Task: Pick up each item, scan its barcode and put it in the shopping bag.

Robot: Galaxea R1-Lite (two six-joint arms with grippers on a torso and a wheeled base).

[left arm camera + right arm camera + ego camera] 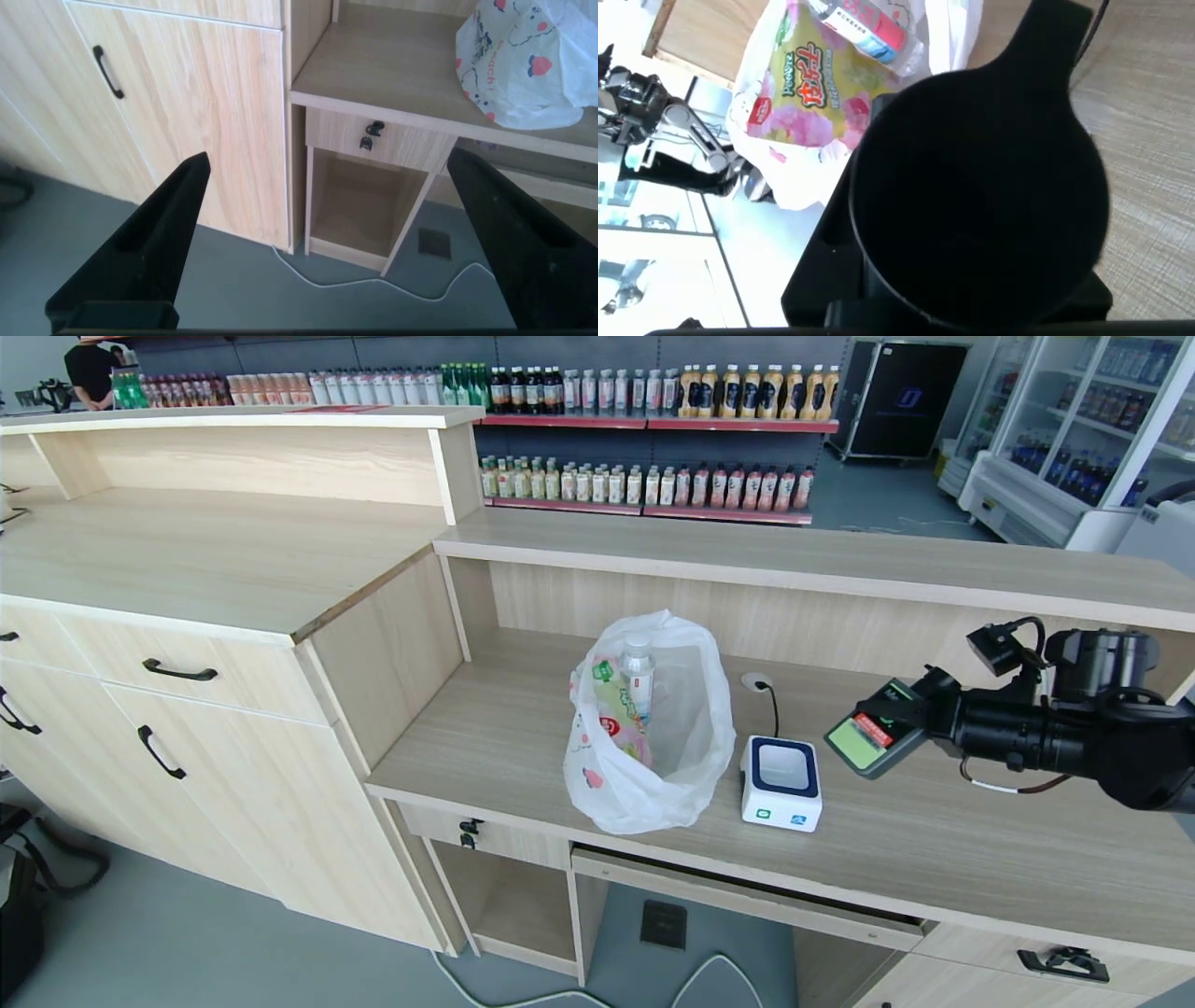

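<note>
A white plastic shopping bag (pixel 653 747) stands open on the wooden counter (pixel 980 840). Inside it are a clear bottle (pixel 638 677) and a yellow-pink packet (pixel 619 714); both also show as the bottle (pixel 864 23) and the packet (pixel 817 84). A small white scanner (pixel 782 782) sits just right of the bag. My right gripper (pixel 913 714) is shut on a dark card reader with a green screen (pixel 871 735), held in the air right of the scanner. That card reader (pixel 980 187) hides the fingers in the right wrist view. My left gripper (pixel 327 243) hangs open over the floor, holding nothing.
A raised ledge (pixel 840 560) runs behind the counter, with a taller cabinet block (pixel 205 560) to the left. The scanner's black cable (pixel 774 705) leads to a hole in the counter. Drawers sit under the counter's front edge (pixel 747 896). Shelves of bottles (pixel 644 392) stand far behind.
</note>
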